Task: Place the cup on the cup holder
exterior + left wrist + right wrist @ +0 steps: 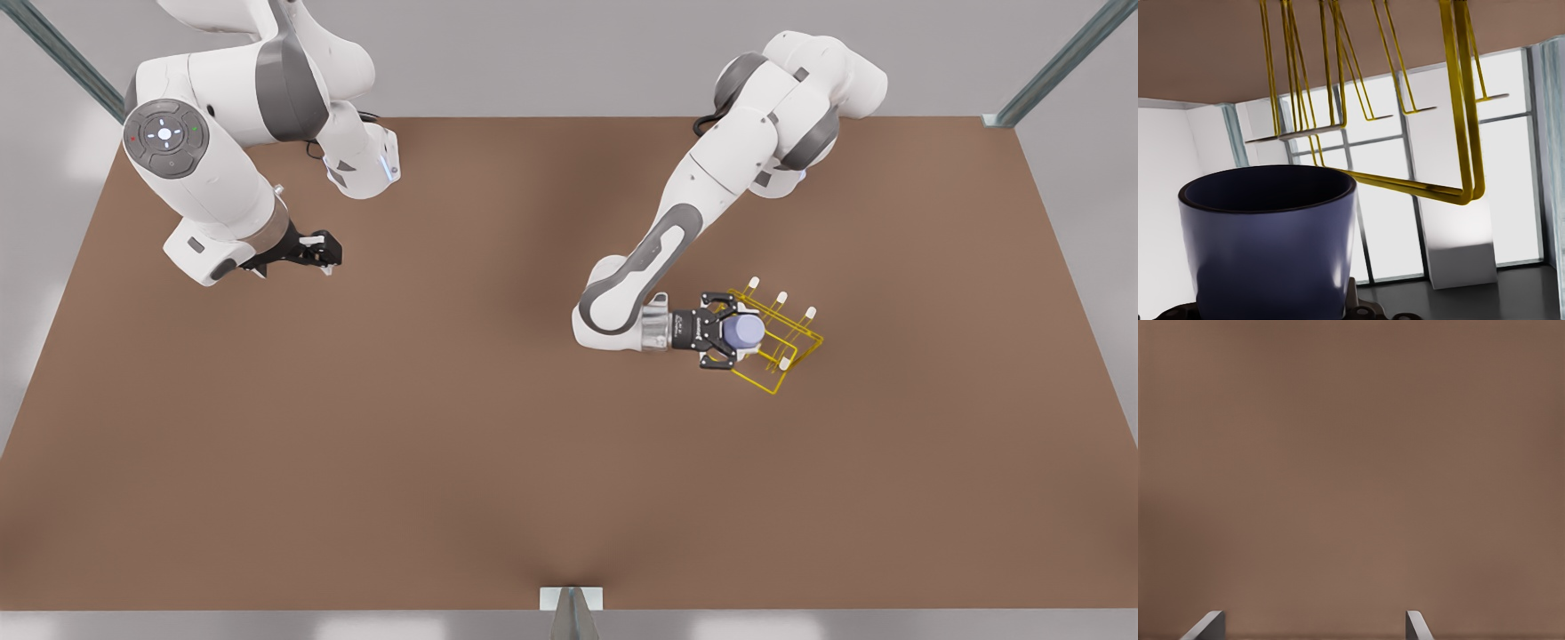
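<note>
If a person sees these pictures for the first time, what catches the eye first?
First the lavender-blue cup, gripped by the left gripper at the edge of the yellow wire cup holder, on the front view's right of the brown table. The right gripper waits open on the front view's left, above bare table.

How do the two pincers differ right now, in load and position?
The left pincer is shut on the cup, while the right pincer carries nothing and its fingers stand apart. The left pincer sits at the cup holder, on the front view's right; the right pincer waits over bare table on the front view's left. Both are black two-finger pincers on white arms.
</note>
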Motion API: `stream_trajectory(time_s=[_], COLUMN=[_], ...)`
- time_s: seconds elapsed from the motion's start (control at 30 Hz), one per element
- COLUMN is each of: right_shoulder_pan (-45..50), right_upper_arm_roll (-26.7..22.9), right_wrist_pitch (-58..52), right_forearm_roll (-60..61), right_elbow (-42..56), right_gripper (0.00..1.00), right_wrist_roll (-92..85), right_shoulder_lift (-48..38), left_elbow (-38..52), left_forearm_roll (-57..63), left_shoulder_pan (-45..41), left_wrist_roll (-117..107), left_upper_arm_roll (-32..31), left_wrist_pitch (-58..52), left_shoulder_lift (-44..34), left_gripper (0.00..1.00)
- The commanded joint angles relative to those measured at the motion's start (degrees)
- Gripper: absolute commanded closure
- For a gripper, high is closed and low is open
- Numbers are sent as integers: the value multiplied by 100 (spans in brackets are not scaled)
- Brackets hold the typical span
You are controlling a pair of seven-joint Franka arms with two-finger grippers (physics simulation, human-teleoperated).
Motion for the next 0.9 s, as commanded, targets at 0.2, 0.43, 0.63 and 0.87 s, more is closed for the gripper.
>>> stream_trajectory(time_s=[0.2,0.43,0.63,0.87], right_shoulder_pan=[7,7,7,7], right_upper_arm_roll=[10,10,10,10], right_wrist_pitch=[-2,-2,-2,-2], right_forearm_roll=[8,8,8,8], right_elbow=[-6,3,3,3], right_gripper=[0,0,0,0], right_wrist_roll=[7,7,7,-1], right_shoulder_lift=[-6,3,12,12], left_elbow=[2,-6,-6,2], left_forearm_roll=[-183,-200,-235,-227], left_shoulder_pan=[-189,-215,-215,-224], left_wrist_roll=[-189,-330,-506,-541], left_upper_arm_roll=[4,4,4,4], left_wrist_pitch=[-97,-114,-88,-140], left_shoulder_lift=[54,116,274,274], left_gripper=[32,31,31,0])
